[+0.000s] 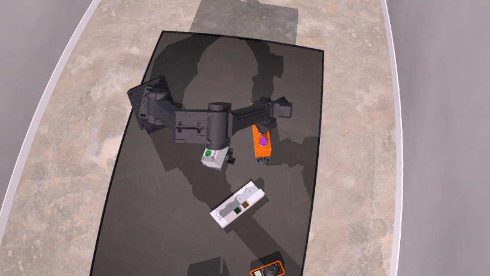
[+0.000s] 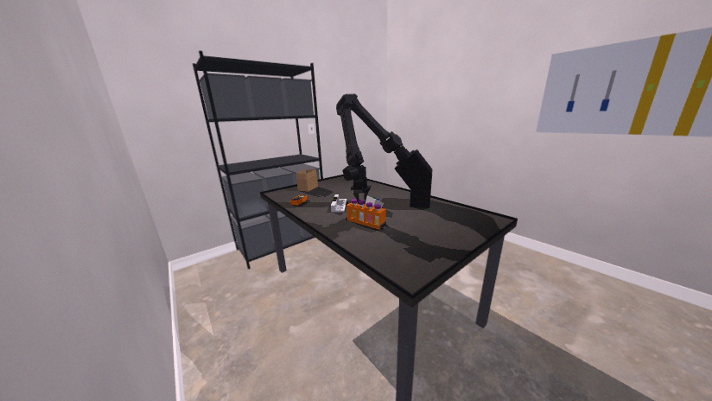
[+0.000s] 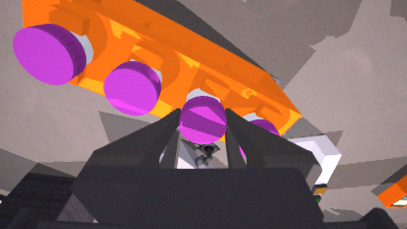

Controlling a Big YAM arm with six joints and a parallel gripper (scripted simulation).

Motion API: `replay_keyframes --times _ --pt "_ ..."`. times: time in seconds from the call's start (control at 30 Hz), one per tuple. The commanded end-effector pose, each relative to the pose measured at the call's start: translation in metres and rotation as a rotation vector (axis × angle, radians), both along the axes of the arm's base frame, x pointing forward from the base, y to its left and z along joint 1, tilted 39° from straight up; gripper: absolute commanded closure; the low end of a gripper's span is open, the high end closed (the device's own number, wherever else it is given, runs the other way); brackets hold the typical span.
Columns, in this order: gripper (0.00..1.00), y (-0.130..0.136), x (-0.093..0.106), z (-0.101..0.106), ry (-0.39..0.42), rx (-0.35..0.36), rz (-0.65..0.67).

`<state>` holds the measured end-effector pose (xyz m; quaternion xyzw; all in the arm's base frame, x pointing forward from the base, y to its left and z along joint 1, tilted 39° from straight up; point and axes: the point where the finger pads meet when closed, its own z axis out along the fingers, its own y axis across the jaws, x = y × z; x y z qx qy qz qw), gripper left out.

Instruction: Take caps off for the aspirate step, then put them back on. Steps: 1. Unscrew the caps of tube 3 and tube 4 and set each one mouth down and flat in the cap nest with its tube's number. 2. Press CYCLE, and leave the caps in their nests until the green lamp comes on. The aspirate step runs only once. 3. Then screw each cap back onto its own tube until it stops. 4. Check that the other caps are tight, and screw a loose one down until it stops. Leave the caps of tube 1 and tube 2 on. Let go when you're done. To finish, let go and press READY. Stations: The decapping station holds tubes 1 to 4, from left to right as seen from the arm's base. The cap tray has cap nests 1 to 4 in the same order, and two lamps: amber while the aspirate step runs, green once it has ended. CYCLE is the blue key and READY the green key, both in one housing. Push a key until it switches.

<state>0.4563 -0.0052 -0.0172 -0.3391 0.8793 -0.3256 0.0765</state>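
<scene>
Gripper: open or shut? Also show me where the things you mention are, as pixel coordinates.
Shut on a purple cap (image 2: 361, 203) (image 3: 203, 123): the wrist view shows the cap between the fingers of the gripper (image 1: 262, 131) (image 2: 361, 198) (image 3: 203, 114), one each side.

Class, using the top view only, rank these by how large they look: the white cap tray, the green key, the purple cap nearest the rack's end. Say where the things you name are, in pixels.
1. Cap tray (image 1: 222, 222) (image 2: 334, 206)
2. Purple cap (image 1: 263, 141)
3. Green key (image 1: 208, 153)

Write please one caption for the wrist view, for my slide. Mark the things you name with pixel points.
Gripper (image 3: 203, 114) shut on one purple cap (image 3: 203, 119) above the orange decapping station (image 3: 173, 74).
</scene>
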Motion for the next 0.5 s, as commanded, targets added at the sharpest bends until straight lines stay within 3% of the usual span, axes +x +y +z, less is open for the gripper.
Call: replay_keyframes --times 0.0,0.23,0.33,0.47 --pt "1.00 0.0037 0.0104 0.0135 0.111 -0.095 0.227" --pt "1.00 0.0040 0.0107 0.0142 0.285 -0.220 0.487" --pt "1.00 0.0037 0.0106 0.0141 0.290 -0.224 0.497" --pt "1.00 0.0039 0.0103 0.0138 0.395 -0.299 0.652"
